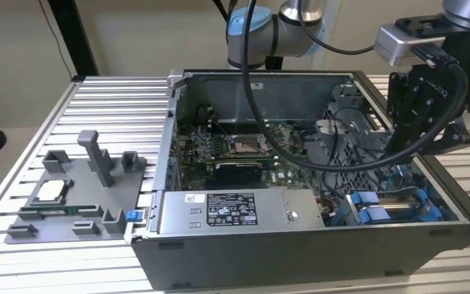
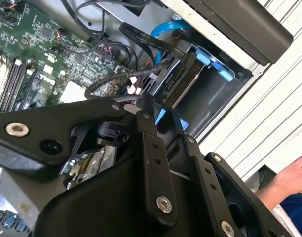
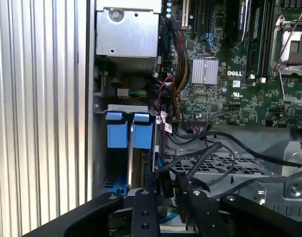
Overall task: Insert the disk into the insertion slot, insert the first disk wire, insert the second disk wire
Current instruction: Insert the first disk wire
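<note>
The disk [image 3: 132, 153] stands edge-on in its blue frame [image 3: 116, 134] inside the insertion slot [image 3: 125, 107], at the case's front corner on the exterior view's right [image 1: 382, 211]. My gripper [image 3: 167, 195] hovers just above that bay, its black fingers [image 3: 145, 207] close together around a black connector [image 3: 164, 183] of a disk wire [image 3: 205, 153], which loops off toward the motherboard. In the second wrist view the gripper [image 2: 161, 111] points at the disk [image 2: 178, 81], where a flat black cable [image 2: 151, 39] ends at a connector beside the blue tabs [image 2: 203, 59]. In the exterior view the gripper [image 1: 398, 150] hangs over the case's right side.
The open case holds the motherboard [image 1: 235, 153], a grey power-supply box [image 1: 243, 211] and loose cable bundles [image 3: 170, 94]. The arm's own black cables [image 1: 300, 156] sag into the case. A grey fixture plate [image 1: 80, 196] lies on the exterior view's left. A person's hand [image 2: 289, 177] rests beside the case.
</note>
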`<state>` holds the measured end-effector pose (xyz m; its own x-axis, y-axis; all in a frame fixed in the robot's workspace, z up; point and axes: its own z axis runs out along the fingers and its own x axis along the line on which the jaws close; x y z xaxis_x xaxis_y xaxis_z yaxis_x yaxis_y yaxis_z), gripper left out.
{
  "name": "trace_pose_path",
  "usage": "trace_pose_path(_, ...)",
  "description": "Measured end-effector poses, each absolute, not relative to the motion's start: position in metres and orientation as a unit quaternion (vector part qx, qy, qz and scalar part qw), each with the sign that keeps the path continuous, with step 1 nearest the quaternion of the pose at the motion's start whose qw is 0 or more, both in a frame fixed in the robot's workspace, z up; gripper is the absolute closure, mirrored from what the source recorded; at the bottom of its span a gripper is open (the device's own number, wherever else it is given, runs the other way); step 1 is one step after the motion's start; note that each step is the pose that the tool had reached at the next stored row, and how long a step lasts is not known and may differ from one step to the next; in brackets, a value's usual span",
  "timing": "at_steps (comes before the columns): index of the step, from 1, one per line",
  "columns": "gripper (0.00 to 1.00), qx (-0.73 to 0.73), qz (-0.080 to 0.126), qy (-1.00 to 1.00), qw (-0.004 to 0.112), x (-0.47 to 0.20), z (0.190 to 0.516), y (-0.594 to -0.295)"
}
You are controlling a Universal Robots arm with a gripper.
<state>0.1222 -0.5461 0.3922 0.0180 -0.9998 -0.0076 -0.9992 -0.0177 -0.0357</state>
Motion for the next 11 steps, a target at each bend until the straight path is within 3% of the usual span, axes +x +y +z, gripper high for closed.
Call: trace_pose_path(11,0.00,-0.713,-0.011,0.701,0.017,0.1210,0.3938,-0.5461)
